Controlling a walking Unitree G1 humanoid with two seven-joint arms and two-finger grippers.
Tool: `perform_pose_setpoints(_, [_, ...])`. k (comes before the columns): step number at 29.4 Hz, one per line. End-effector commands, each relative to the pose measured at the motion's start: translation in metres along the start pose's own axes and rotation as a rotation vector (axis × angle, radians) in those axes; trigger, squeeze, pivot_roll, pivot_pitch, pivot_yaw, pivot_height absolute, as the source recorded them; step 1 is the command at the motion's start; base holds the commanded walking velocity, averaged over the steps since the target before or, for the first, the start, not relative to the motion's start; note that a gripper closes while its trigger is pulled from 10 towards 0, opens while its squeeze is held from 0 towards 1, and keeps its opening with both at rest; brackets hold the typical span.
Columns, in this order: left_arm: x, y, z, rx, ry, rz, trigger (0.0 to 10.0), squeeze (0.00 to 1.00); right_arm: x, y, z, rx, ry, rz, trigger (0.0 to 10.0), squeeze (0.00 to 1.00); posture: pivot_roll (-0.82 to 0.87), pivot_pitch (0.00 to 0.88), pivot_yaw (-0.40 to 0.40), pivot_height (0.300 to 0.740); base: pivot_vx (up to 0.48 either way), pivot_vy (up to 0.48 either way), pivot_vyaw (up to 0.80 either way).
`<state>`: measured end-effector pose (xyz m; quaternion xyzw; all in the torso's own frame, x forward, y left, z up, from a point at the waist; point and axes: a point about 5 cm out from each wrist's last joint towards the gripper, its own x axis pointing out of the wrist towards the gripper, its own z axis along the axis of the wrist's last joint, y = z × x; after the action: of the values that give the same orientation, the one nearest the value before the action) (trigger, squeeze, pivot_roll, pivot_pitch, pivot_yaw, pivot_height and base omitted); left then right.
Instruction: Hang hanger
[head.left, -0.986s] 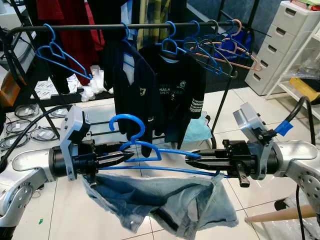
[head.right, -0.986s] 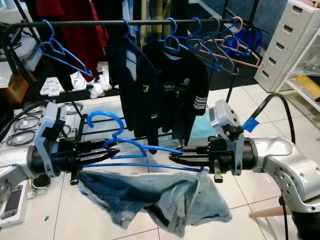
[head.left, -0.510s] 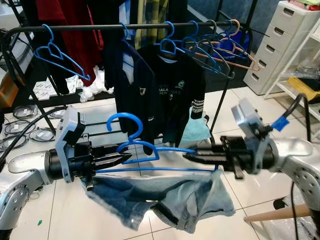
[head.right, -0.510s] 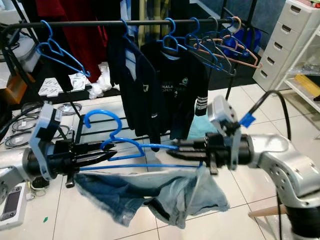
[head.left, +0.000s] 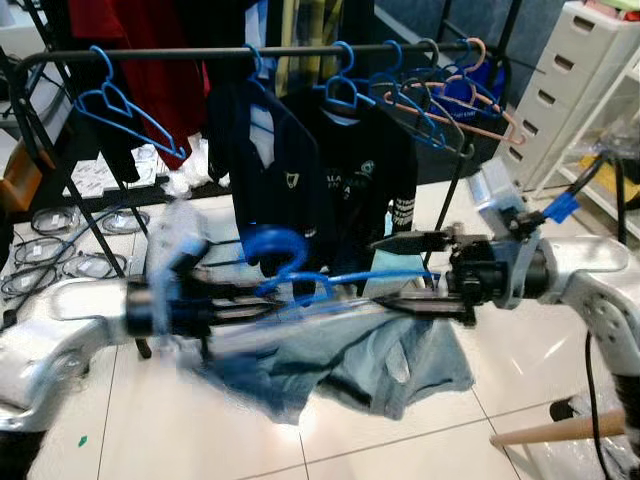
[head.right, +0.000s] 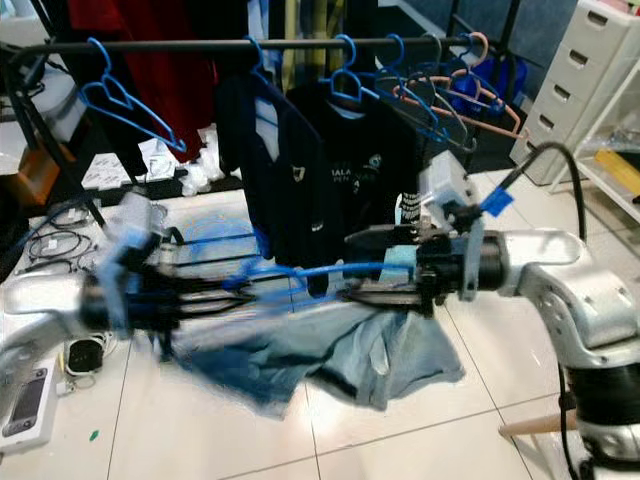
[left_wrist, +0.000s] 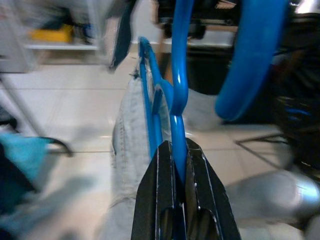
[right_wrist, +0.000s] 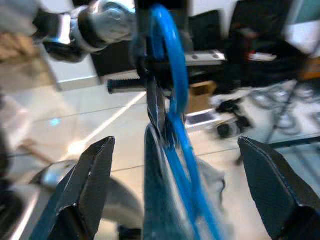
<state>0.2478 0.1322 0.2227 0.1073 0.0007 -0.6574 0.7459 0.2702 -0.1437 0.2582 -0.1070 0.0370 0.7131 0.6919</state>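
Right end effector (head.left: 395, 270) released blue hanger (head.left: 300, 285), fingers now spread.

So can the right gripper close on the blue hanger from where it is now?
Probably yes. The right gripper is open, with the blue hanger running between its spread fingers and nothing blocking them. The left gripper already clamps the hanger near the base of its hook.

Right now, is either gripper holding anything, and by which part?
The left gripper is shut on the blue hanger, pinching its wire frame near the base of the hook. The right gripper is open around one end, gripping nothing.
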Motion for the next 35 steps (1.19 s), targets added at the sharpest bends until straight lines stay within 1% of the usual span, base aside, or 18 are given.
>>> perform_pose_setpoints(1, [0.0, 0.0, 0.004, 0.041, 0.002, -0.002, 0.0, 0.0, -0.004, 0.002, 0.004, -0.014, 0.003, 0.012, 10.0, 0.53, -0.07, 0.1, 0.012, 0.74, 0.0, 0.0, 0.0])
perform_pose_setpoints(2, [0.001, 0.001, 0.002, 0.046, 0.013, 0.003, 0.0, 0.0, -0.006, 0.004, 0.008, -0.004, -0.029, 0.041, 10.0, 0.0, -0.07, 0.101, 0.012, 0.74, 0.0, 0.0, 0.0])
perform_pose_setpoints(5, [0.003, 0.004, 0.0, 0.043, 0.014, 0.015, 0.0, 0.0, -0.01, 0.009, 0.019, 0.017, -0.113, 0.088, 10.0, 0.0, -0.07, 0.102, 0.013, 0.74, 0.0, 0.0, 0.0])
perform_pose_setpoints(8, [0.003, 0.004, 0.001, 0.041, 0.01, 0.016, 0.0, 0.0, -0.011, 0.009, 0.02, 0.02, -0.122, 0.084, 10.0, 0.0, -0.07, 0.103, 0.015, 0.74, 0.0, 0.0, 0.0])
perform_pose_setpoints(9, [0.004, 0.004, 0.002, 0.043, 0.003, 0.014, 0.0, 0.0, -0.012, 0.009, 0.015, 0.021, -0.079, 0.067, 10.0, 0.0, -0.07, 0.103, 0.016, 0.74, 0.0, 0.0, 0.0])
perform_pose_setpoints(12, [0.01, 0.002, 0.005, 0.069, -0.011, -0.001, 0.0, 0.0, -0.013, 0.005, -0.012, 0.033, 0.143, 0.031, 10.0, 0.0, -0.07, 0.104, 0.018, 0.74, 0.0, 0.0, 0.0])
perform_pose_setpoints(13, [0.012, 0.002, 0.007, 0.08, -0.013, -0.009, 0.0, 0.0, -0.014, 0.004, -0.018, 0.027, 0.194, 0.032, 10.0, 0.0, -0.07, 0.104, 0.019, 0.74, 0.0, 0.0, 0.0])
perform_pose_setpoints(14, [0.014, 0.001, 0.009, 0.089, -0.016, -0.019, 0.0, 0.0, -0.014, 0.004, -0.021, 0.024, 0.223, 0.037, 10.0, 0.0, -0.07, 0.104, 0.019, 0.74, 0.0, 0.0, 0.0])
perform_pose_setpoints(15, [0.014, 0.001, 0.009, 0.089, -0.016, -0.019, 0.0, 0.0, -0.014, 0.004, -0.021, 0.024, 0.223, 0.037, 10.0, 0.0, -0.07, 0.104, 0.019, 0.74, 0.0, 0.0, 0.0])
perform_pose_setpoints(16, [0.018, -0.002, 0.014, 0.114, -0.026, -0.047, 0.0, 0.0, -0.014, 0.0, -0.023, 0.003, 0.263, 0.036, 10.0, 0.0, -0.07, 0.103, 0.018, 0.74, 0.0, 0.0, 0.0])
perform_pose_setpoints(21, [0.025, -0.008, 0.02, 0.146, -0.034, -0.113, 0.0, 0.0, -0.011, -0.009, -0.017, -0.028, 0.262, 0.028, 10.0, 0.0, -0.07, 0.101, 0.015, 0.74, 0.0, 0.0, 0.0])
perform_pose_setpoints(28, [0.03, -0.011, 0.022, 0.159, -0.031, -0.149, 0.0, 0.0, -0.009, -0.013, -0.015, -0.064, 0.284, 0.039, 10.0, 0.0, -0.07, 0.096, 0.016, 0.74, 0.0, 0.0, 0.0])
perform_pose_setpoints(29, [0.032, -0.012, 0.023, 0.164, -0.035, -0.162, 0.0, 0.0, -0.007, -0.015, -0.014, -0.08, 0.297, 0.047, 9.6, 0.0, -0.07, 0.095, 0.018, 0.74, 0.0, 0.0, 0.0])
perform_pose_setpoints(30, [0.032, -0.012, 0.023, 0.164, -0.035, -0.162, 0.0, 0.0, -0.007, -0.015, -0.014, -0.08, 0.297, 0.047, 9.6, 0.0, -0.07, 0.095, 0.018, 0.74, 0.0, 0.0, 0.0])
perform_pose_setpoints(31, [0.035, -0.013, 0.024, 0.165, -0.039, -0.173, 0.0, 0.0, -0.006, -0.016, -0.013, -0.093, 0.308, 0.056, 3.5, 0.0, -0.07, 0.094, 0.018, 0.74, 0.0, 0.0, 0.0])
perform_pose_setpoints(32, [0.038, -0.014, 0.024, 0.169, -0.042, -0.186, 0.0, 0.0, -0.004, -0.017, -0.013, -0.11, 0.322, 0.069, 0.4, 0.0, -0.07, 0.091, 0.017, 0.74, 0.0, 0.0, 0.0])
perform_pose_setpoints(33, [0.04, -0.014, 0.024, 0.17, -0.043, -0.193, 0.0, 0.0, -0.003, -0.018, -0.013, -0.12, 0.331, 0.078, 0.4, 0.0, -0.07, 0.091, 0.017, 0.74, 0.0, 0.0, 0.0])
perform_pose_setpoints(35, [0.042, -0.015, 0.024, 0.17, -0.047, -0.199, 0.0, 0.0, -0.001, -0.018, -0.015, -0.135, 0.364, 0.096, 0.0, 0.0, -0.07, 0.089, 0.017, 0.74, 0.0, 0.0, 0.0])
